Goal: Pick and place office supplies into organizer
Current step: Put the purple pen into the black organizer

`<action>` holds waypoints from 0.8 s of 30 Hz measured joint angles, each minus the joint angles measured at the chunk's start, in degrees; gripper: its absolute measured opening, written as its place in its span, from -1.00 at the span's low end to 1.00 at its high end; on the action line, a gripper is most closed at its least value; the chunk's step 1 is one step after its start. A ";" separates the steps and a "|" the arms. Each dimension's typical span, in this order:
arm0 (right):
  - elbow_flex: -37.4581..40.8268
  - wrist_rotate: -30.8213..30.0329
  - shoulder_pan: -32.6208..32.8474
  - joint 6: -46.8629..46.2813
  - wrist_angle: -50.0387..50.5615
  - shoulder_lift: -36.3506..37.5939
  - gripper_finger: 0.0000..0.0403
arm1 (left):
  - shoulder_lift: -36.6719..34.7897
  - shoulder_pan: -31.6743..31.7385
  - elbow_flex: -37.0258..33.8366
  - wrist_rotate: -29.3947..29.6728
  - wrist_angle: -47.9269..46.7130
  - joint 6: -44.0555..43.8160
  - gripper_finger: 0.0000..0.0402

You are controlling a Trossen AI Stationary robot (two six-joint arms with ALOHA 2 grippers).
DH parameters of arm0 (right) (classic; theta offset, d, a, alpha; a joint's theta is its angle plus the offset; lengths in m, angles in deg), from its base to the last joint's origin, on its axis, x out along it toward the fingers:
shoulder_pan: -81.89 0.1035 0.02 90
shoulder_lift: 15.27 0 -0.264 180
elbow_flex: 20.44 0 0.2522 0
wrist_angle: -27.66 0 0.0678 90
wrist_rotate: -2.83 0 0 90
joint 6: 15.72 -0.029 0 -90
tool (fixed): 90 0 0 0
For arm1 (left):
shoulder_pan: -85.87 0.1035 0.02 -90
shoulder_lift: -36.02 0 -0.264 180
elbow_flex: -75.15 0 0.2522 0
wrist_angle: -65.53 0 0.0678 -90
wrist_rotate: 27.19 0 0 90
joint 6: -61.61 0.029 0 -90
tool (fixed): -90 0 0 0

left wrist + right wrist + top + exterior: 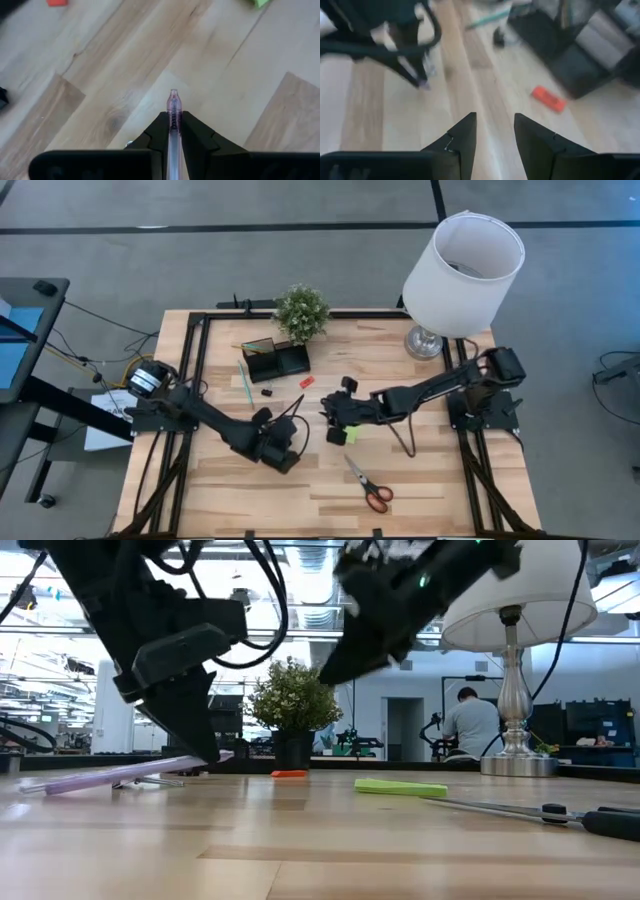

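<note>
Near edge of desk (330, 500): scissors (368, 485), red handles, lying flat, right of centre, untouched. In low view they lie at the right (545, 811).

My left gripper (298, 430) sits mid-desk, a bit left of centre, clenched on a pen (173, 125). Pen is pale, see-through, w/ a spring showing near the tip; tip pokes out past my fingers (197, 137). In low view the pen (110, 776) slants from my left gripper (205, 750) down toward the desk top; can't tell if its far end touches the wood.

My right gripper (333, 423) is just right of that, near desk centre, fingers apart & holding nothing; bare wood between them (494, 131). Right beside it on the desk: lime sticky pad (351, 434), lying flat (400, 787). Can't tell from above if gripper touches it.

Further back: small red piece (306, 381) on the wood, also seen in low view (289, 774) & right wrist view (548, 98). Tiny black piece (267, 391) just left of it. Teal pen (243, 383) lies left of those, running roughly front-to-back.

Toward far edge: organizer (277, 358), black, divided, w/ smth yellowish in its left part, can't tell what. Plant (301, 313) just behind it. Lamp (462, 260) at far right corner.

Beyond desk, low view: a person (474, 725) seated, back turned.
</note>
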 joint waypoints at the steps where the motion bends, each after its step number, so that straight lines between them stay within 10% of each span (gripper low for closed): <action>1: 0.00 -0.59 0.43 -0.02 -0.12 0.93 -0.37 | -0.11 -0.32 -0.01 0.88 -0.01 -0.26 -0.87; 14: -0.02 -5.03 5.03 3.53 -0.27 10.38 -0.37 | -11.28 1.47 -0.06 10.76 -1.69 7.62 -0.87; 24: -0.02 -5.81 5.03 8.02 -0.16 16.49 -0.37 | -34.18 8.78 -0.03 35.57 -16.04 21.26 -0.87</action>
